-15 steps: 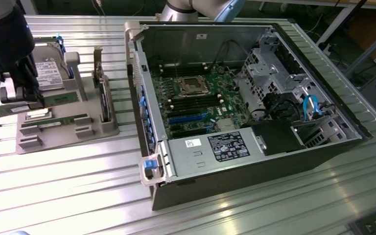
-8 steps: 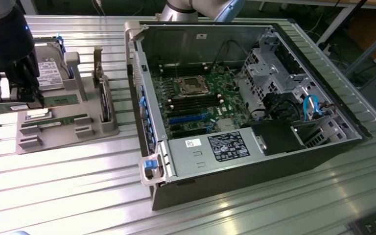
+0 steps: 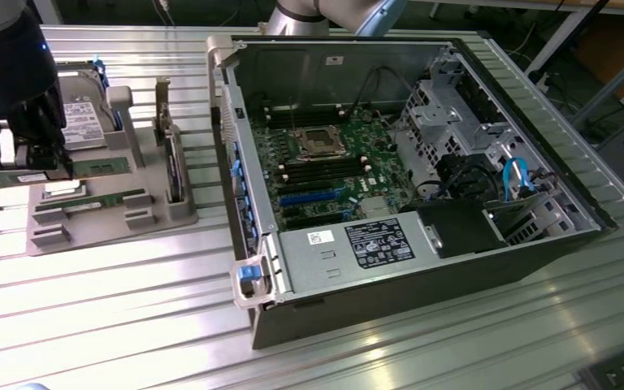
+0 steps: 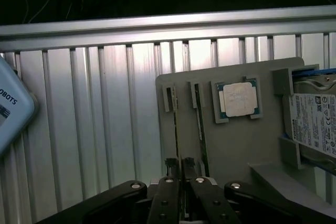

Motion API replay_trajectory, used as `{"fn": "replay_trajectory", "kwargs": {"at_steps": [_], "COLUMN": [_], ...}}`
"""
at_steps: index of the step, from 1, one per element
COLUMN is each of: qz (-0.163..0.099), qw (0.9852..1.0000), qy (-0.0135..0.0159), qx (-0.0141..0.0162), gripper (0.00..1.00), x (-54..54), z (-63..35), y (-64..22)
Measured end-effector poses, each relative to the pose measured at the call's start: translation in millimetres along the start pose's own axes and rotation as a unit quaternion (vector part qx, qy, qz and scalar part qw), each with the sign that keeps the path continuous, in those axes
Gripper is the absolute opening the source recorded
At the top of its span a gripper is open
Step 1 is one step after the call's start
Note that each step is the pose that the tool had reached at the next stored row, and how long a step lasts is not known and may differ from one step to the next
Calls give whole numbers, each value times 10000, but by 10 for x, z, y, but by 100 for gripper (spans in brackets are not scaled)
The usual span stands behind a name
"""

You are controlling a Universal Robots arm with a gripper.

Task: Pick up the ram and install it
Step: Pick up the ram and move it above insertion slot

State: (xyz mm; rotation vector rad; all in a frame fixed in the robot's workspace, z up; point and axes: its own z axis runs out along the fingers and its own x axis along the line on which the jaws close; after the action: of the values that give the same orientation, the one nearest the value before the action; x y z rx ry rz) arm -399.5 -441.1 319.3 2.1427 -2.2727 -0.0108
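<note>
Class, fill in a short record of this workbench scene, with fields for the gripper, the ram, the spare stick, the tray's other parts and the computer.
gripper: gripper over the grey tray, fingers shut on the ram
ram: ram, a thin green stick, between the fingers at the tray
spare stick: second stick, lying in the tray alongside
other tray parts: silver CPU chip; hard drive with white label
computer: computer case open, motherboard exposed, on the exterior view's right of the tray
install: not yet done
</note>
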Motion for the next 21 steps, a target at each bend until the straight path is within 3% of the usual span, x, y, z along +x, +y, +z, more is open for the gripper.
{"fn": "replay_trajectory", "kwargs": {"at_steps": [6,10,16,18,21], "qz": [0,1,0,0,0], "qw": [10000,10000,10000,10000,10000], "qy": [-2,5,13,13,13], "qx": [2,2,3,3,3], "gripper": [14,14,14,14,14], "x": [2,2,-2,-8,-11], "z": [-278,-375,-408,-417,-427], "y": [5,1,-85,-180,-245]}}
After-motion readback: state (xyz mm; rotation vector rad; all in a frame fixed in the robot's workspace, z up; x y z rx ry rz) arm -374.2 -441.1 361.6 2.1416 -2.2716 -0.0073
